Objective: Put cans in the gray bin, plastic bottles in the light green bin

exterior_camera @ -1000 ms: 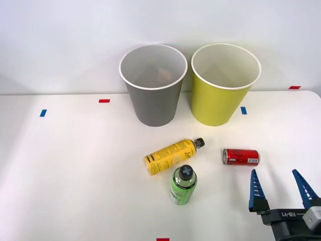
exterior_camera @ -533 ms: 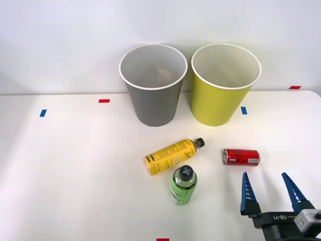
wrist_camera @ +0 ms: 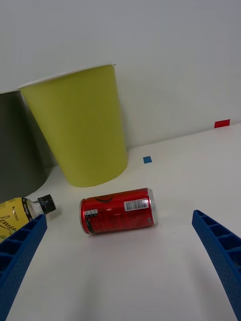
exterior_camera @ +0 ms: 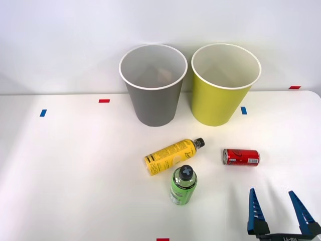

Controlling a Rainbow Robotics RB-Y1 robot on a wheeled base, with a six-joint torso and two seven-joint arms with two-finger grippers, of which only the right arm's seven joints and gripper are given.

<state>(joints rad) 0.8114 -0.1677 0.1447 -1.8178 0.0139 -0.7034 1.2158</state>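
So the right arm's fingers are sitting wide apart with nothing between them, hanging over the counter down at about 5 o'clock in the front view. The red can is lying on its side just past the tips, toward 12 o'clock from them, not touching. Over at its 9 o'clock the yellow bottle is lying flat too, cap pointing toward the can, and the green bottle is standing upright right beside it. Farther back, the light green bin and the gray bin are standing side by side, gray one on the left.
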